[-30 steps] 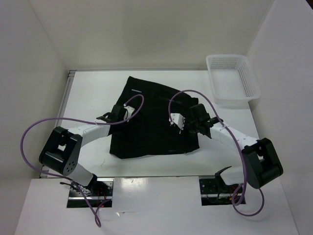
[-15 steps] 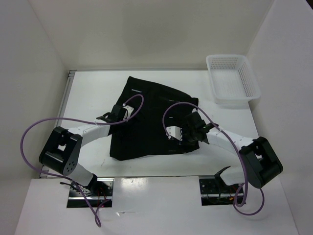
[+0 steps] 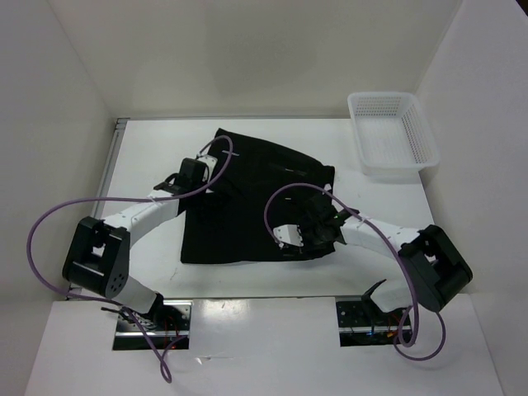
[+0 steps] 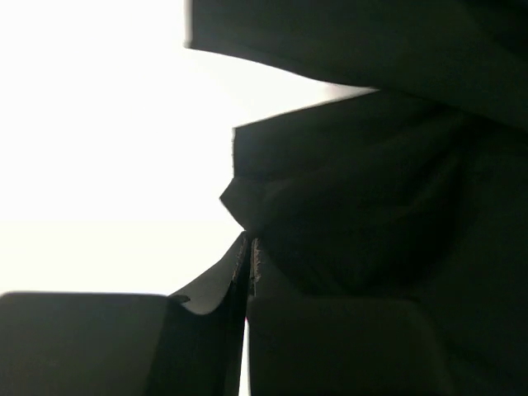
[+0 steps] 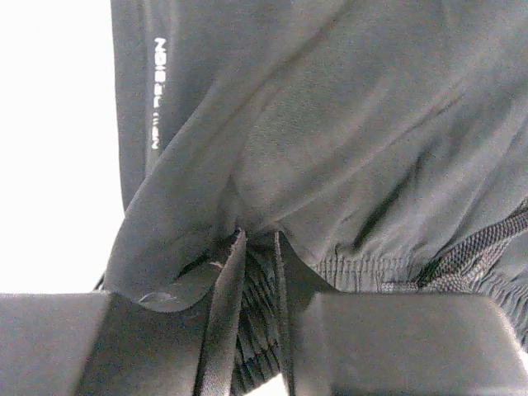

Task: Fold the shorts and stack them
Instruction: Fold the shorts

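One pair of black shorts lies spread out in the middle of the white counter. It is well apart from the white basket in the far right corner. The cloth is soft, thin and light. It bends and bunches when pulled. It looks a bit smooth too, so I think it could slip out of a weak pinch. The best places to hold are the thick parts, the stretchy waistband and the sewn hems, one on each side, so the cloth lifts flat.

The left fingers are pressed shut and seem to pinch a thin edge on the left side of the shorts. The right fingers are close together, still closing on the cloth, just beside the crinkly waistband.

One second ago the left fingers were a little open and sat nearer the front. Now they are shut and farther back. The right fingers were wider and up by the right edge. Now they are down near the front edge, and the cloth there is bunched.
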You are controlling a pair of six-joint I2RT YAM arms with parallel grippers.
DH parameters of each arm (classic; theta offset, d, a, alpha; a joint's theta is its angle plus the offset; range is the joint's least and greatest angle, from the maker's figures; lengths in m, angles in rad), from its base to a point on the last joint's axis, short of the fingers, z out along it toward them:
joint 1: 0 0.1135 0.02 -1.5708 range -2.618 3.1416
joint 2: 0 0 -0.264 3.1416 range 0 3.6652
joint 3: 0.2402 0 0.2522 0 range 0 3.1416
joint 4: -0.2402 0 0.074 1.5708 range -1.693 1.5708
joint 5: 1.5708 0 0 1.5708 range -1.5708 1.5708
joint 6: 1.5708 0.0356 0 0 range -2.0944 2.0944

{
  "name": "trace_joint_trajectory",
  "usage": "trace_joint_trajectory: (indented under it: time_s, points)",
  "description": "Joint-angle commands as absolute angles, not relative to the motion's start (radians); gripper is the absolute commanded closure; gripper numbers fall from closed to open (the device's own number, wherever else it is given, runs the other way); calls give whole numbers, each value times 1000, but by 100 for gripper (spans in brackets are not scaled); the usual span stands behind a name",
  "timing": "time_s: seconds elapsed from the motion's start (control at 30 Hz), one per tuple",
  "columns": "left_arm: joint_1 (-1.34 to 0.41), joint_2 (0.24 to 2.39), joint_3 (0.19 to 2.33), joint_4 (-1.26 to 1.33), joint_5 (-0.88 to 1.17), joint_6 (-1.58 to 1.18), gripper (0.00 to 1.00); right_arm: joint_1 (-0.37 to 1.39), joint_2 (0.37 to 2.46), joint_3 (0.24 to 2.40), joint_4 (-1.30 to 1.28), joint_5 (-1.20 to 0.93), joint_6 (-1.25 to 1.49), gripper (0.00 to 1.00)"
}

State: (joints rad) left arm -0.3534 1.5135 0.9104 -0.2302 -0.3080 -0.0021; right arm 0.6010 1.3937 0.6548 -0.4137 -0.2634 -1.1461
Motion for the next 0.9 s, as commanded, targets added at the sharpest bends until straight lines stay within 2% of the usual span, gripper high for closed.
trace_joint_trajectory:
  time_s: [0.0,0.2,0.33,0.6,0.73,0.77,0.87]
  points:
    - [-313,1483,940,-213,-342,0,100,643,1419,678,-492,-265,-1181,75]
    - [-233,1557,975,-104,-351,0,100,686,1430,687,-502,-235,-1190,82]
    - [-144,1657,1086,-72,-364,0,100,695,1430,687,-535,-206,-1210,88]
    - [-124,1789,1187,-101,-371,0,96,695,1401,646,-535,-147,-1230,93]
    - [-149,1775,1169,-146,-362,0,59,695,1391,658,-445,-126,-1181,93]
    - [-164,1747,1169,-146,-362,0,42,695,1391,691,-422,-126,-1146,93]
    - [-190,1679,1169,-204,-376,0,34,695,1391,826,-405,-161,-975,92]
